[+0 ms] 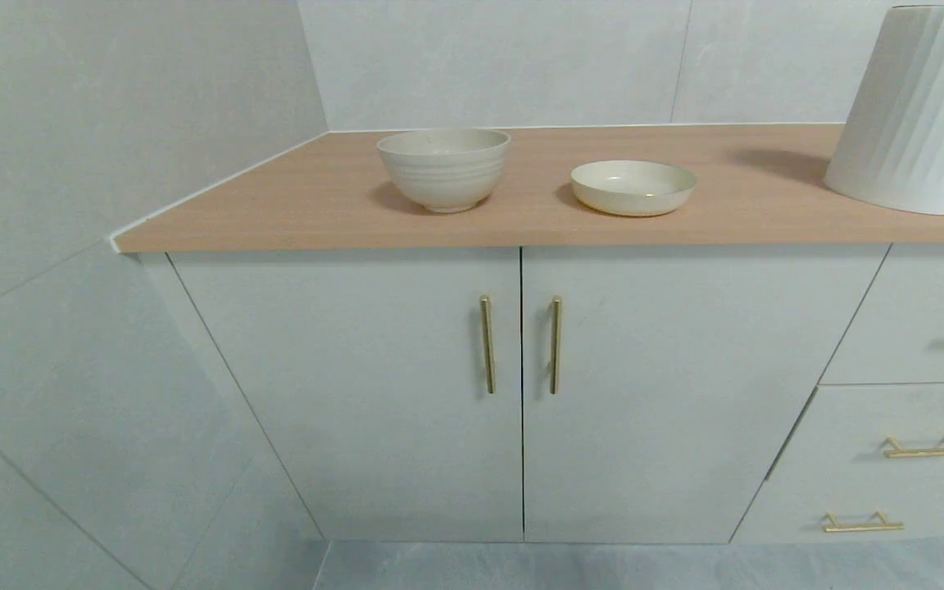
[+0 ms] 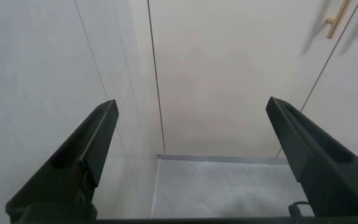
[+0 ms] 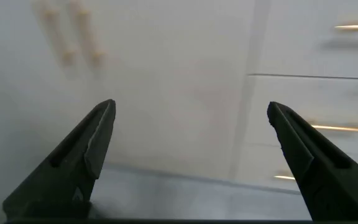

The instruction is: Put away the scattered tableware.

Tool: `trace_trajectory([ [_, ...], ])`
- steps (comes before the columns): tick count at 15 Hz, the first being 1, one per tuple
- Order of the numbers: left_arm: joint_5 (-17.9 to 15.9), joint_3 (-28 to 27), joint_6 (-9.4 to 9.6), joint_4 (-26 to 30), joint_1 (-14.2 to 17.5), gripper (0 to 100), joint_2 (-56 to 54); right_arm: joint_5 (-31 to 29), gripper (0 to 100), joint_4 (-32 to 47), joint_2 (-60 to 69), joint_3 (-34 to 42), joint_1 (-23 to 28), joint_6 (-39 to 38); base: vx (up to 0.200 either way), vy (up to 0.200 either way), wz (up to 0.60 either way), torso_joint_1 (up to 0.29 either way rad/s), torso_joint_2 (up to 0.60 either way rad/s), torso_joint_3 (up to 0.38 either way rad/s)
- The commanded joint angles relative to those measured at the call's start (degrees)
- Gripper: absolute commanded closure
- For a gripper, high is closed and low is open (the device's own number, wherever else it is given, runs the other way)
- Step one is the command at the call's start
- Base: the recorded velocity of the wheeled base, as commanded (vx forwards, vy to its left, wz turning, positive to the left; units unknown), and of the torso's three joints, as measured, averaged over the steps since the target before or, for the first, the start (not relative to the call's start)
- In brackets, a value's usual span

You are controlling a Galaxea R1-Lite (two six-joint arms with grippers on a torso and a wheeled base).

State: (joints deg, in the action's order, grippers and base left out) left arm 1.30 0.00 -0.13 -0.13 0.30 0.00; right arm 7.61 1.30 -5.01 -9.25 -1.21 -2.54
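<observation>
- The left gripper [image 2: 191,102] is hanging low in front of the cabinet with its two dark fingers spread wide apart and nothing between them. It is facing the white cabinet front and the grey floor [image 2: 216,186] below it.
- The right gripper [image 3: 191,103] is likewise standing released, its fingers wide apart and grasping nothing. It is facing the cabinet doors and the drawer fronts beside them.
- A deep cream bowl [image 1: 443,168] is sitting upright on the wooden countertop [image 1: 316,205], towards the counter's left end.
- A shallow cream dish [image 1: 633,187] is resting on the same countertop to the bowl's right, near it but not touching it.
- A tall white ribbed container [image 1: 919,106] is standing at the right end of the counter, well apart from the dish.
- Below the counter, two white cabinet doors [image 1: 357,393] are sitting closed, their gold bar handles [image 1: 486,344] standing upright side by side at the middle seam.
- To the right of the doors, a stack of white drawers [image 1: 914,401] with gold handles is showing closed fronts.
</observation>
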Motion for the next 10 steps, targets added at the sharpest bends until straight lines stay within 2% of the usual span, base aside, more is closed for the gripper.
trace_trajectory([
  [1,0.01,0.0,-0.04,-0.04,0.05,0,0.0,12.96,0,-0.25,-23.03,-8.24,-3.1,-0.63,0.0,0.0,0.0,0.0,0.0,0.0],
  [3,0.01,0.0,-0.04,0.05,0.05,0,0.0,17.97,0,-2.53,-36.74,-13.95,-6.44,-0.8,0.0,0.0,0.0,0.0,0.0,0.0],
  [5,0.01,0.0,-0.04,-0.04,0.05,0,0.0,17.35,0,-5.08,-54.14,-23.53,-16.11,-1.6,0.0,0.0,0.0,0.0,0.0,0.0],
  [6,0.01,0.0,-0.04,-0.04,0.05,0,0.0,16.91,0,-6.05,-57.83,-25.38,-17.69,-1.95,0.0,0.0,0.0,0.0,0.0,0.0],
  [7,0.01,0.0,-0.04,-0.04,0.05,0,0.0,15.42,0,-9.83,-67.85,-30.21,-21.73,-2.21,0.0,0.0,0.0,0.0,0.0,0.0],
  [8,0.01,0.0,-0.04,-0.04,0.05,0,0.0,14.89,0,-11.85,-72.25,-32.14,-23.05,-2.56,0.0,0.0,0.0,0.0,0.0,0.0],
  [10,0.01,0.0,-0.04,-0.04,0.05,0,0.0,15.16,0,-21.43,-83.23,-36.63,-25.51,-3.27,0.0,0.0,0.0,0.0,0.0,0.0],
])
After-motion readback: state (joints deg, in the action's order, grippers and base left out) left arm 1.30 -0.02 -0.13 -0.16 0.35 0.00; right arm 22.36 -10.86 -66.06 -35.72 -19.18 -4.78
